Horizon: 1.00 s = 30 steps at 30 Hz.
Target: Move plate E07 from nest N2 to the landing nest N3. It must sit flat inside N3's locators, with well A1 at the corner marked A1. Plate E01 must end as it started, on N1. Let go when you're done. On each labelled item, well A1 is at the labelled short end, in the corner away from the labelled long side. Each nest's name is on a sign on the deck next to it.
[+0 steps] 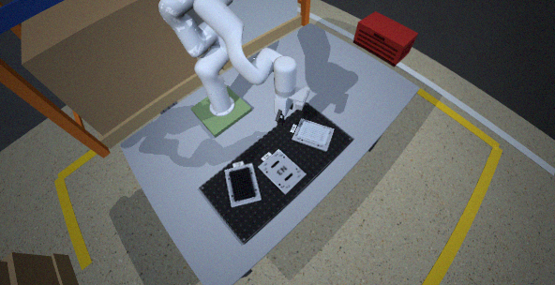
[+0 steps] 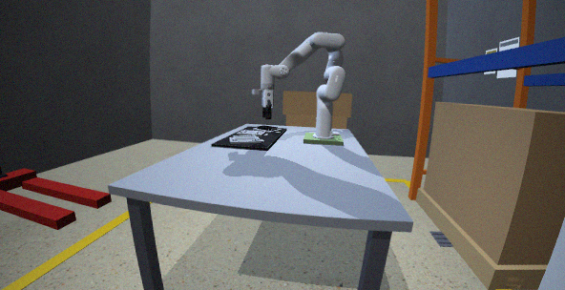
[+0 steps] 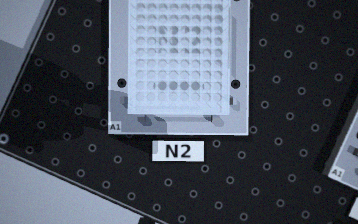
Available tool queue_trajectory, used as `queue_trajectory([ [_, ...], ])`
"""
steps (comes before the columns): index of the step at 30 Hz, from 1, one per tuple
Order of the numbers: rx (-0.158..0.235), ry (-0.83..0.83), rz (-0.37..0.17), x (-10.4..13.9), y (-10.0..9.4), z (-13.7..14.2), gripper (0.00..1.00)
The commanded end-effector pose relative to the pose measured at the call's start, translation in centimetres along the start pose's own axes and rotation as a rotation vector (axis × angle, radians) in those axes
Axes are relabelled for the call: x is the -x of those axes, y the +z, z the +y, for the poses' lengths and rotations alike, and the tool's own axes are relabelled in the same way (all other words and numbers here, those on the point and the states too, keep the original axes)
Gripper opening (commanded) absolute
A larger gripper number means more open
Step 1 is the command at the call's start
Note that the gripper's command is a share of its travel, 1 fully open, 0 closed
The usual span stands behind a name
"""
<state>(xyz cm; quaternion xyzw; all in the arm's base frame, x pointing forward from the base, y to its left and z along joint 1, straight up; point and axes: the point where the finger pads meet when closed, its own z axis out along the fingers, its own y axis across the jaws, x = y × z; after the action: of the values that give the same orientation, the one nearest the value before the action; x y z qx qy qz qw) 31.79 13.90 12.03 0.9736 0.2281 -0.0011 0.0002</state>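
Note:
A white well plate [image 1: 313,134] sits on nest N2 at the far end of the black deck [image 1: 277,171]; in the wrist view the plate [image 3: 179,55] fills the top, above the N2 sign [image 3: 178,151] and an A1 corner mark [image 3: 115,127]. Its label cannot be read. The empty nest N3 [image 1: 282,171] lies mid-deck; its corner shows in the wrist view [image 3: 357,145]. A black plate [image 1: 242,186] sits on the near nest. My gripper [image 1: 279,114] is open and empty, hovering above the deck edge beside N2; it also shows in the exterior view [image 2: 266,112].
The arm's base stands on a green pad [image 1: 221,111] behind the deck. A large cardboard box [image 1: 98,47] and orange rack posts stand beyond the table. A red crate [image 1: 385,37] lies on the floor.

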Motion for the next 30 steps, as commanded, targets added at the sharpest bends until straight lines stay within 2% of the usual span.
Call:
queue_trajectory([
  [1,-0.003,0.000,0.003,-0.1,-0.1,0.0,1.00],
  [23,-0.003,0.000,0.003,-0.1,-0.1,0.0,1.00],
  [30,-0.003,0.000,0.004,-3.0,-0.1,-0.7,1.00],
])
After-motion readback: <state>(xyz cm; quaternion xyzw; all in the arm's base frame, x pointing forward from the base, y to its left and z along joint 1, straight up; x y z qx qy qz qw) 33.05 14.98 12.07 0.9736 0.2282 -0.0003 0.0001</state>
